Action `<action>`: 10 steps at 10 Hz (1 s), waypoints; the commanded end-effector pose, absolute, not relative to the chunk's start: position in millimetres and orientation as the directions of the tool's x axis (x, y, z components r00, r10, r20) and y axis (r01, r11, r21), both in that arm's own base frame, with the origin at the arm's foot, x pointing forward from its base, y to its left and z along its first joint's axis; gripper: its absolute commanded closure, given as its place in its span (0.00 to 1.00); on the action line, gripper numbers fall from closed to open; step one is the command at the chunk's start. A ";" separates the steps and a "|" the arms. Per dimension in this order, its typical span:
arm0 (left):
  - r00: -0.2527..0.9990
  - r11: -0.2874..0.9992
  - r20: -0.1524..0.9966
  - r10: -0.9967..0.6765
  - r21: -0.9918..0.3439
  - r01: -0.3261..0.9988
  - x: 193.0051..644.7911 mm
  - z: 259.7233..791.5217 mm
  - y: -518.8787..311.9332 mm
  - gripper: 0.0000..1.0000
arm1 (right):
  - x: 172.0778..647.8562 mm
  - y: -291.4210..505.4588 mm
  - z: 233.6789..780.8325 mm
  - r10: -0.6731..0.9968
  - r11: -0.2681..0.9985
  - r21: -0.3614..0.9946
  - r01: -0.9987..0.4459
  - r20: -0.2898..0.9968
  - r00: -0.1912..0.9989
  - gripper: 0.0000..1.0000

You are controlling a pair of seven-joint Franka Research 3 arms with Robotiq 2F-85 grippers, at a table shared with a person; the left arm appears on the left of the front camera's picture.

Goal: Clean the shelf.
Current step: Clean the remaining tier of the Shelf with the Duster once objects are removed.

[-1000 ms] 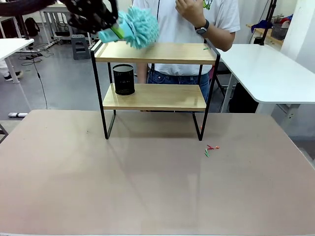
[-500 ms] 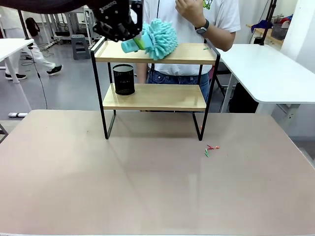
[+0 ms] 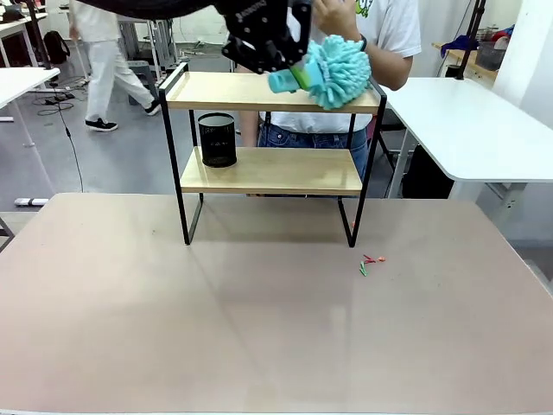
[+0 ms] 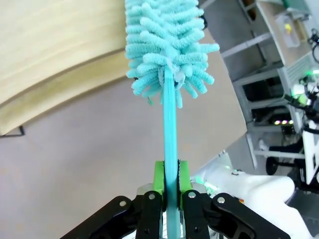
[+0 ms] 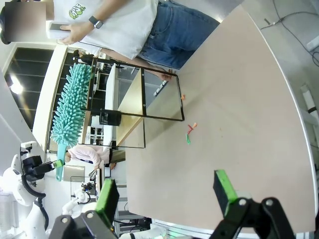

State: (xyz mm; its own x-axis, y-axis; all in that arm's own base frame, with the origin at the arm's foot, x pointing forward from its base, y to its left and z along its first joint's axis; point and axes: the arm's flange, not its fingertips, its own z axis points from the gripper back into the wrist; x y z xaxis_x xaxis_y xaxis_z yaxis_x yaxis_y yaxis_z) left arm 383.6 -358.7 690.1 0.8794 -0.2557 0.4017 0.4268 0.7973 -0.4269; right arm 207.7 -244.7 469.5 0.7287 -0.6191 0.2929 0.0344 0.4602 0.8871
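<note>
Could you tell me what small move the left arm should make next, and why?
Probably a short push rightward, off the shelf's top board: the left end effector, shut on the duster's handle, has the head at that board's right end, so any dust likely sits there.

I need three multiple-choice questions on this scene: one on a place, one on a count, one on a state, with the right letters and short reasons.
1. Where does the black mesh cup stand?
A. on the top board
B. on the lower board
C. on the table

2. How many light wooden boards has the small black-framed shelf?
A. one
B. two
C. three

3. In what state is the left claw?
A. open
B. shut on a cloth
C. shut on the fluffy teal duster

Answers:
1 B: it stands at the lower board's left end.
2 B: a top and a lower board show.
3 C: its green pads clamp the duster's handle.
</note>
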 end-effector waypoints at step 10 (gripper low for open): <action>0.866 0.693 0.419 -0.272 -0.540 0.478 286.3 750.2 -149.4 1.00 | 209.8 -244.9 470.9 -0.618 0.462 0.887 0.002 0.319 0.719 0.00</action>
State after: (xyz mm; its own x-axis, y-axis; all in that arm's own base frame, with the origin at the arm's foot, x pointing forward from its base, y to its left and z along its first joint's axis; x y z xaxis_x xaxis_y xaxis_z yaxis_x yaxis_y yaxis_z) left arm 306.3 -194.2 757.5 0.8715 -0.3220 0.3699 0.4790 0.7205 -0.5013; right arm 207.6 -244.8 469.3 0.7286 -0.6192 0.2928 0.0347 0.4603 0.8871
